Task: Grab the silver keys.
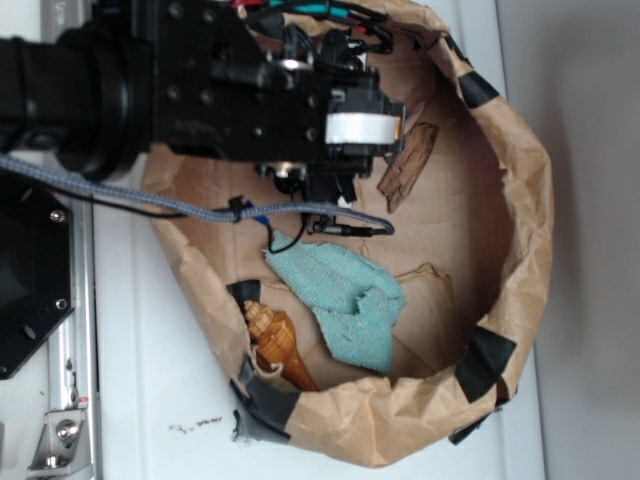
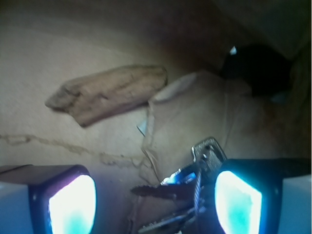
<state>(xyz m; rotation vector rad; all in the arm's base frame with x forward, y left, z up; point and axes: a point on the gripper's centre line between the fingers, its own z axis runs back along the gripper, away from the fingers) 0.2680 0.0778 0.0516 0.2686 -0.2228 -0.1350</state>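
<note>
The silver keys (image 2: 206,154) lie fanned from one ring on the brown paper floor in the wrist view. They sit between my two fingers, close against the right finger (image 2: 237,201), with a wide gap to the left finger (image 2: 72,204). My gripper (image 2: 156,200) is open and low over them, and neither finger is clamped on them. In the exterior view my gripper (image 1: 318,185) reaches down into the paper bowl (image 1: 530,200) at its upper left. The keys are hidden under it there.
A brown wood chip (image 1: 408,165) lies just right of the gripper and shows in the wrist view (image 2: 109,92) ahead on the left. A teal cloth (image 1: 345,300) and a spiral seashell (image 1: 275,340) lie at the bowl's near side. A grey cable (image 1: 200,208) crosses the rim.
</note>
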